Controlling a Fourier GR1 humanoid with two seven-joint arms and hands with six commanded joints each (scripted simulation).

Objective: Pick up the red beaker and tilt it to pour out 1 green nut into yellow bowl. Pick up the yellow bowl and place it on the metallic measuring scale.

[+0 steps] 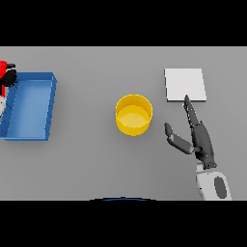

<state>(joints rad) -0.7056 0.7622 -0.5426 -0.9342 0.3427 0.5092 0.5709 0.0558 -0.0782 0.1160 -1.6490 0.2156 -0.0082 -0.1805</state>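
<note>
The yellow bowl (pixel 133 115) stands upright at the middle of the table. I cannot make out whether a nut lies inside it. The metallic scale (pixel 185 85) is a flat pale square pad to the bowl's far right. My right hand (pixel 198 135) rests to the right of the bowl, open, fingers straight and pointing toward the scale's near edge, thumb spread toward the bowl; it touches neither. At the far left edge, my left hand (pixel 8 77) is curled on the red beaker (pixel 3 66), held over the far left corner of the blue bin; both are partly cut off.
A blue rectangular bin (pixel 30 106) lies along the table's left side, its interior showing only blue. Grey tabletop stretches between the bin and the bowl.
</note>
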